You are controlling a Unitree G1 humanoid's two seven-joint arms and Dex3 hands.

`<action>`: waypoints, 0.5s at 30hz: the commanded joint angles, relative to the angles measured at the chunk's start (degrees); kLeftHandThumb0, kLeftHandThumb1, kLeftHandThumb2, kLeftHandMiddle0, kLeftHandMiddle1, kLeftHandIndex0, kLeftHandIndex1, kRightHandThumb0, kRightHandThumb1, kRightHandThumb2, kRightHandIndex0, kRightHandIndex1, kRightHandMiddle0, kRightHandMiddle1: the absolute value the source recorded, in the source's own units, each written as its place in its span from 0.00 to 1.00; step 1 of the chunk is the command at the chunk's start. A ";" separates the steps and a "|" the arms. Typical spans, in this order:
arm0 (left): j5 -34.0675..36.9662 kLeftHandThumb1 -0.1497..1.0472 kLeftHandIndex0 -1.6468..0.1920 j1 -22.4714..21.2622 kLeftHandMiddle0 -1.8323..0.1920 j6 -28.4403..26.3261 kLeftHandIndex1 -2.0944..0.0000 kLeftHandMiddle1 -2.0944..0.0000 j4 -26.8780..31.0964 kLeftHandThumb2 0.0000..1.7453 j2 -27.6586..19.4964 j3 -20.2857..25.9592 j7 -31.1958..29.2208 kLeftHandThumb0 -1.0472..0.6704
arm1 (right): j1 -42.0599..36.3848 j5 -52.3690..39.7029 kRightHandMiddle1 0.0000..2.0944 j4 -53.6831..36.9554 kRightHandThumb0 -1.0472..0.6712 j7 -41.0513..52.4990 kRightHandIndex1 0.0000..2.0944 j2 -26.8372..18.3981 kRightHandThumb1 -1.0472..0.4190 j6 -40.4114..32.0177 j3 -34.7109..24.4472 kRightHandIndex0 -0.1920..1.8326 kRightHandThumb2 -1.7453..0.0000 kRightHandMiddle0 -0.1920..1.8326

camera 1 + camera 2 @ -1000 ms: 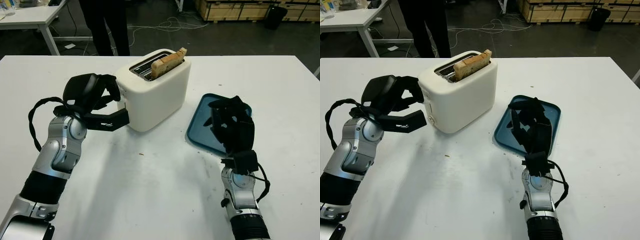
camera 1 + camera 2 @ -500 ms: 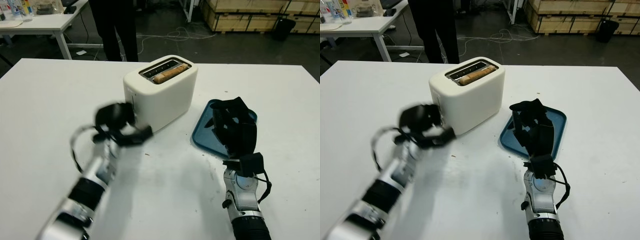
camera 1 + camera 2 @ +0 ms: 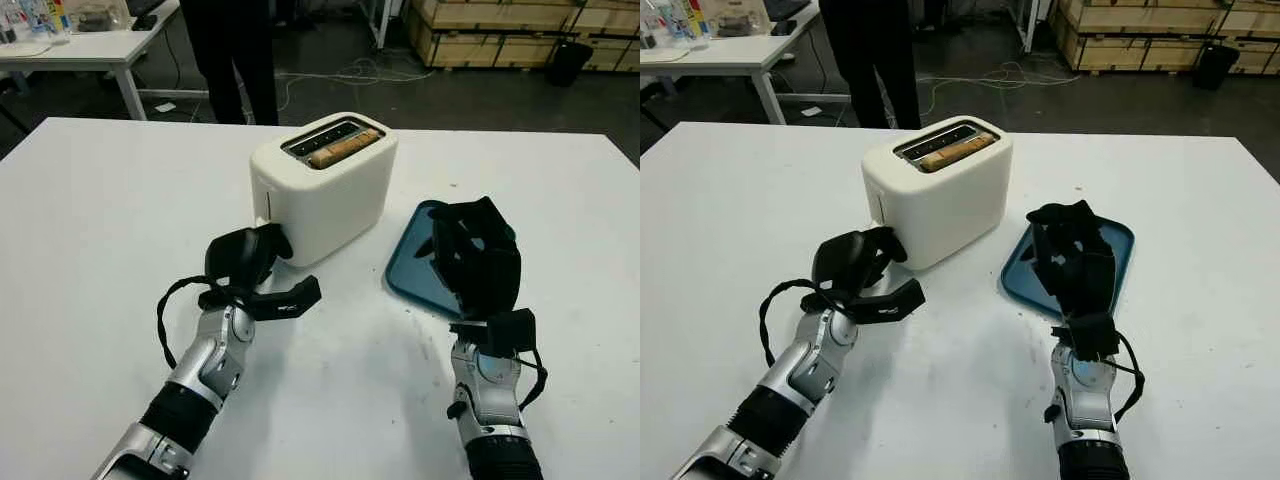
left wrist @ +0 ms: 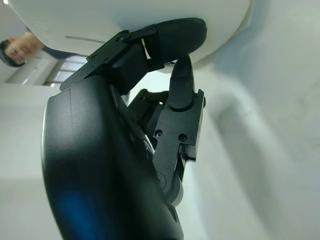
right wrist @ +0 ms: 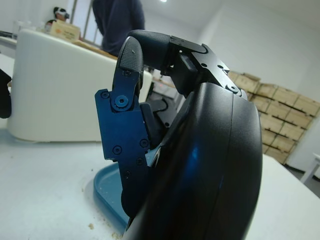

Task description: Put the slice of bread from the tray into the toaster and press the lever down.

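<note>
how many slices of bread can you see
1: the slice of bread sits low in the slot of the toaster. The right hand covers part of the tray, so another could be hidden.

Bread (image 3: 343,148) in toaster (image 3: 325,185), tray (image 3: 412,262) to its right

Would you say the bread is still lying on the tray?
No, the bread sits down inside the toaster slot, while the tray lies beside the toaster.

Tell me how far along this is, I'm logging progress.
Done: the bread sits sunk low in the toaster slot, which suggests the lever is down. In hand: nothing; left hand is by the toaster's near end, right hand over the blue tray. Left: likely nothing.
</note>
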State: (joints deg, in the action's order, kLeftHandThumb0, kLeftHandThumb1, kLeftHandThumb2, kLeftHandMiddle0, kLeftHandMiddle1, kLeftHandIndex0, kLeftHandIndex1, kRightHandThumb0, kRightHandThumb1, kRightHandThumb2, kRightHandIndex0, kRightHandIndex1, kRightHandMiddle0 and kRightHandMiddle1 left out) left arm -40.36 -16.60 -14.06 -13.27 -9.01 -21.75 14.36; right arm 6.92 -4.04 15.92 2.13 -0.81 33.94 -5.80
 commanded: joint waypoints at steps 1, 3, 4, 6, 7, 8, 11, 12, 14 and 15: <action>2.06 0.89 0.35 2.66 0.49 0.84 0.75 0.36 2.95 0.12 1.32 -2.85 -5.69 0.55 | 0.11 -0.01 0.72 0.01 0.35 0.07 0.83 0.11 0.09 0.63 0.09 0.48 0.79 0.38; 4.77 0.88 0.35 4.78 0.45 5.27 0.76 0.35 8.18 0.16 0.55 -0.65 -4.79 0.55 | 0.14 0.22 0.72 0.05 0.35 -0.02 0.83 0.06 0.09 0.78 0.08 0.48 0.79 0.37; 6.34 0.84 0.35 5.84 0.43 8.54 0.77 0.36 10.31 0.22 0.24 0.60 -3.57 0.56 | 0.15 0.26 0.72 0.05 0.35 -0.07 0.83 0.09 0.09 0.81 0.08 0.49 0.79 0.37; 10.07 0.70 0.33 7.59 0.41 14.61 0.78 0.33 13.85 0.42 0.13 3.18 -2.19 0.56 | 0.16 -0.10 0.72 0.04 0.36 0.22 0.83 0.15 0.09 0.78 0.14 0.49 0.79 0.37; 12.60 0.67 0.33 8.41 0.41 17.84 0.78 0.23 15.62 0.50 0.42 4.65 -1.94 0.53 | 0.18 -0.34 0.72 0.08 0.36 0.44 0.83 0.18 0.09 0.71 0.14 0.49 0.79 0.37; 15.08 0.66 0.33 9.26 0.40 20.97 0.77 0.20 17.74 0.53 0.79 6.11 -1.66 0.52 | 0.19 -0.28 0.73 0.10 0.36 0.48 0.83 0.15 0.09 0.62 0.15 0.49 0.79 0.37; 20.99 0.71 0.36 10.90 0.35 27.51 0.69 0.17 22.45 0.51 1.75 9.18 -2.15 0.44 | 0.37 0.71 0.73 0.48 0.35 0.08 0.83 -0.06 0.09 1.05 0.15 0.49 0.79 0.37; 23.00 0.70 0.37 11.17 0.34 29.48 0.65 0.17 24.02 0.54 1.95 10.06 -2.69 0.42 | 0.44 0.88 0.73 0.54 0.35 -0.01 0.83 -0.06 0.09 1.03 0.17 0.49 0.79 0.37; 25.94 0.63 0.40 11.51 0.30 31.35 0.58 0.17 26.59 0.63 2.16 11.32 -4.12 0.41 | 0.56 0.91 0.73 0.56 0.35 0.00 0.83 -0.02 0.09 0.83 0.25 0.49 0.79 0.38; 27.05 0.60 0.40 11.57 0.30 31.74 0.56 0.17 27.70 0.66 2.24 11.80 -4.83 0.40 | 0.59 1.11 0.74 0.50 0.35 -0.05 0.83 -0.08 0.09 0.68 0.33 0.49 0.79 0.37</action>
State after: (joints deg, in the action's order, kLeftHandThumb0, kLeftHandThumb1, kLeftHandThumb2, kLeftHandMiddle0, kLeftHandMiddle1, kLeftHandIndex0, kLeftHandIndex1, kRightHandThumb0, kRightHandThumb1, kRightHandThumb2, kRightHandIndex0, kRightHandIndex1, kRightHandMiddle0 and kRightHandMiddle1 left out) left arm -14.84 -5.51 16.57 13.01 -7.15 -10.60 10.33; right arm 6.91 -3.42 16.01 2.15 -0.83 33.97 -5.67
